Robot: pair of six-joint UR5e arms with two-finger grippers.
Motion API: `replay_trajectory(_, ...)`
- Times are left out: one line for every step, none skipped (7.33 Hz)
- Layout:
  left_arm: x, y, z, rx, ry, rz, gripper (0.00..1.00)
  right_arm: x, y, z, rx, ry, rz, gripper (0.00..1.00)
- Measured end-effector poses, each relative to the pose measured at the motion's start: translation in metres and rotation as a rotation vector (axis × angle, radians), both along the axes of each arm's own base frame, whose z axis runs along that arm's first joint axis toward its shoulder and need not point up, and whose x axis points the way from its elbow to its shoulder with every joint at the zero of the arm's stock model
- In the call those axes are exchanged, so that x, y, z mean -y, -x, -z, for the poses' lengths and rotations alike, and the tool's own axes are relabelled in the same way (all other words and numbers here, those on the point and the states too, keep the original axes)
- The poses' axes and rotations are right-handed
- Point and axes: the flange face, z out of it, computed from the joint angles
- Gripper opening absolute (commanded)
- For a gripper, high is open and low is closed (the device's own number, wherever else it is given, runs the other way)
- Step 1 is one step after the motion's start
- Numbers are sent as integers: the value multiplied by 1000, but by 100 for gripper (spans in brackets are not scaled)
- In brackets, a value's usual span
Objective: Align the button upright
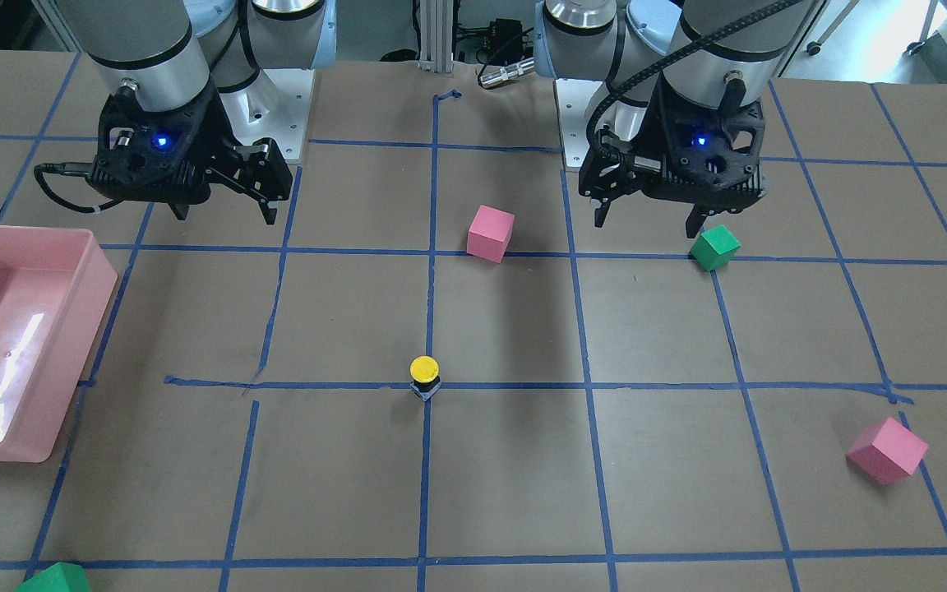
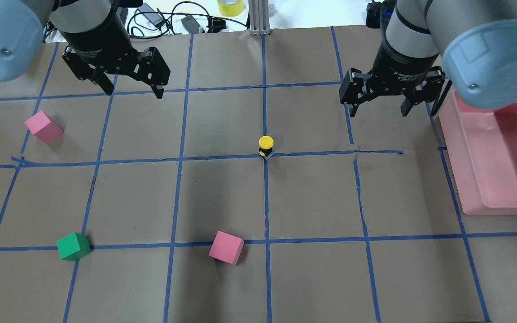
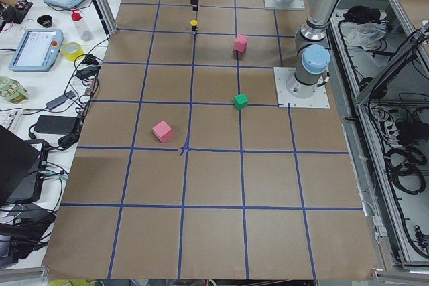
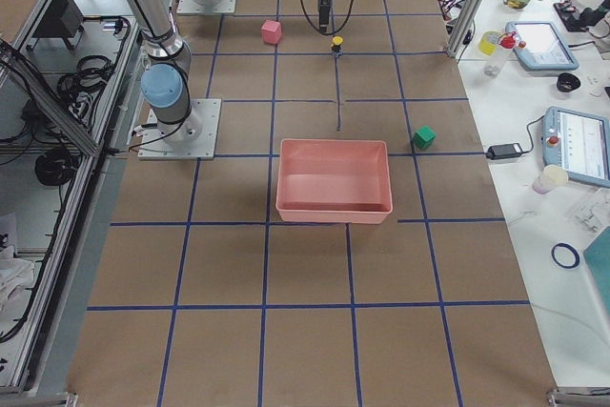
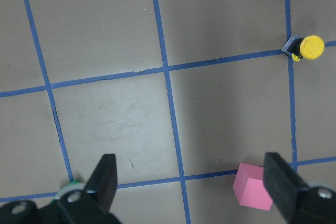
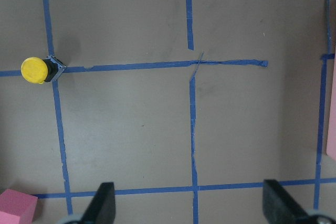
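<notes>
Facing the robot from the front, finds the button (image 1: 424,376) mid-table (image 1: 671,329) on a crossing of blue tape (image 1: 523,385), well apart from the left gripper (image 1: 650,226) and right gripper (image 1: 225,217), both spread wide and empty. From overhead, shows a round yellow cap on top and a black body beneath, apparently upright already. From the left and right ends, picks out only a yellow-topped speck on the far part of the table, too small for detail. From the left wrist, catches cap and a greyish base corner at upper right, beyond a pink cube (image 5: 253,186); from the right wrist, at the left edge. Judged near done: check for lean; if correcting, pinch the black body from above, below the cap, and let go gently to avoid toppling.
</notes>
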Motion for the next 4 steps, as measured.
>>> replay_trajectory(-3,1,4,-3,-9,-1,100,-1,0,1,-2,-8,0,100)
replay_trajectory(-7,1,8,-3,-10,2,100,-1,1,1,-3,-12,0,100)
replay_trajectory(-10,1,10,-2,-7,5,100,-1,0,2,-3,-14,0,100)
replay_trajectory(-11,0,11,-2,-6,7,100,0,1,2,-2,-13,0,100)
